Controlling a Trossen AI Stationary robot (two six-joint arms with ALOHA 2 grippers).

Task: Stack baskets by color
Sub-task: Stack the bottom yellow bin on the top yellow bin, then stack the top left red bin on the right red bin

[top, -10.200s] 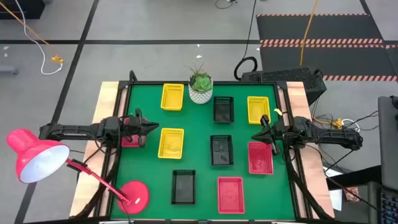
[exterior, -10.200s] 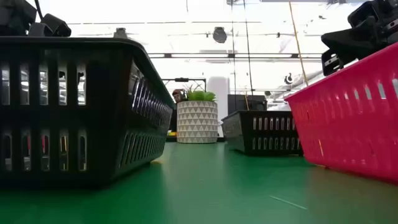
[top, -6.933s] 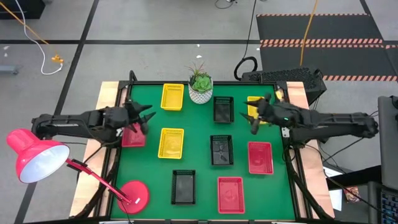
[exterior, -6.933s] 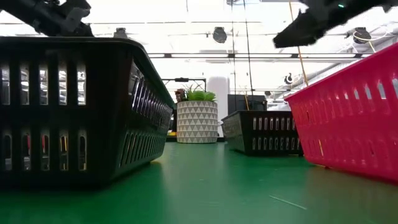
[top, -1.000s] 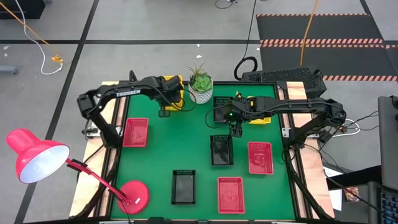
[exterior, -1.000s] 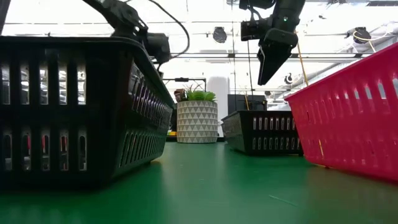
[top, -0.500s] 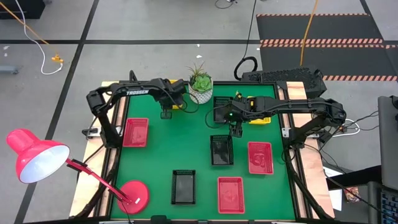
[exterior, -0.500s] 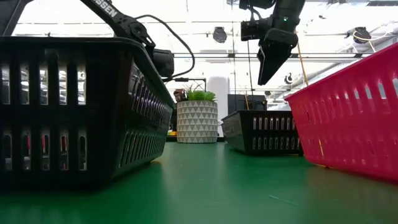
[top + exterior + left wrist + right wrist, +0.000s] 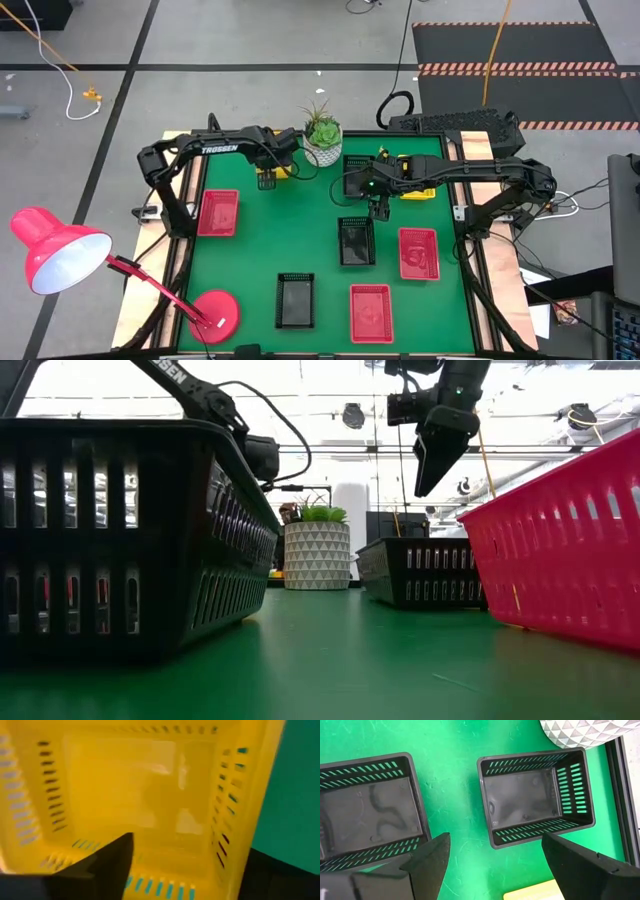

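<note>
My left gripper (image 9: 268,180) is open over a yellow basket (image 9: 140,795) at the table's far left, next to the plant pot. One finger (image 9: 102,865) is inside the basket and the other (image 9: 285,872) is outside its wall. My arm hides most of that basket in the high view (image 9: 285,169). My right gripper (image 9: 376,208) hangs open in the air (image 9: 495,837) above two black baskets (image 9: 535,795) (image 9: 365,812) that rest flat on the green mat. Another yellow basket (image 9: 420,192) lies under my right arm.
A third black basket (image 9: 294,300) sits near the front. Red baskets lie at the left (image 9: 218,212), right (image 9: 418,252) and front (image 9: 370,312). A white ribbed plant pot (image 9: 322,140) stands at the far edge. A red lamp (image 9: 60,255) with its round base (image 9: 215,315) is at the near left.
My left arm has swung in over the yellow basket at the far left, so the high view now shows far less of it. The hand has tipped steeply downward. My right arm has reached in over the middle of the table.
</note>
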